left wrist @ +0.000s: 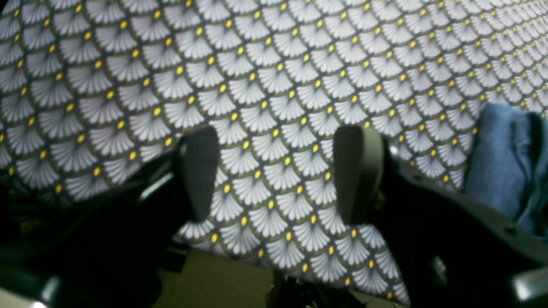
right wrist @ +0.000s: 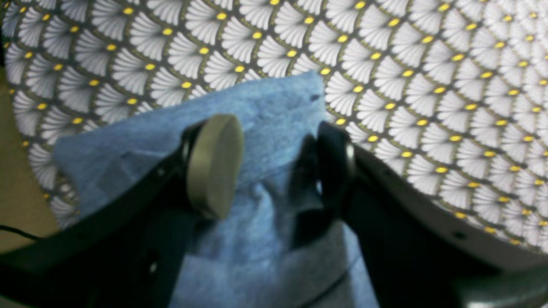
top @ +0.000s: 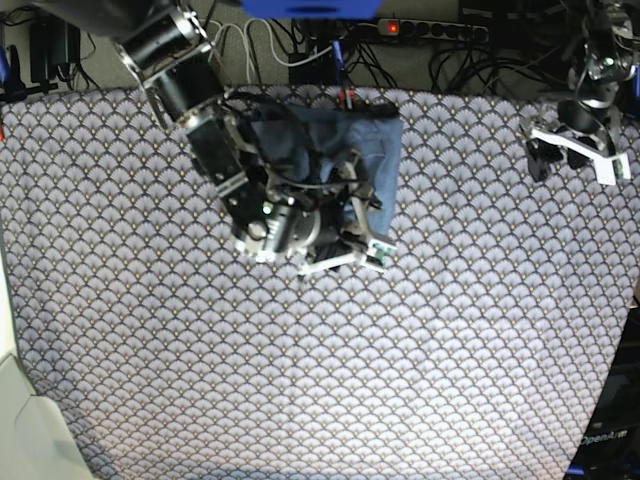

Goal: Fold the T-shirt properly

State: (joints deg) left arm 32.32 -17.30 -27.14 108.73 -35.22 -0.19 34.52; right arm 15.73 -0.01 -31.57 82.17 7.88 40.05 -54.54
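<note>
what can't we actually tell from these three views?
- Base view: most of the heathered grey-blue cotton T-shirt is covered by the right arm, so its fold state is unclear.
- Right wrist view: the open right gripper hangs over blurred shirt fabric; contact can't be judged.
- Left wrist view: the shirt is cut off by the frame's right edge, beside the open left gripper.
- No lettering or neck label is readable in any view.

A heathered grey-blue cotton T-shirt (top: 372, 150) lies on the scallop-patterned tablecloth (top: 400, 350), whose pale grey-white fans sit on a dark ground, each tipped with a small yellow dot. Beside the T-shirt, black gripper fingers (right wrist: 214, 164) carry dull olive-grey pads.
</note>
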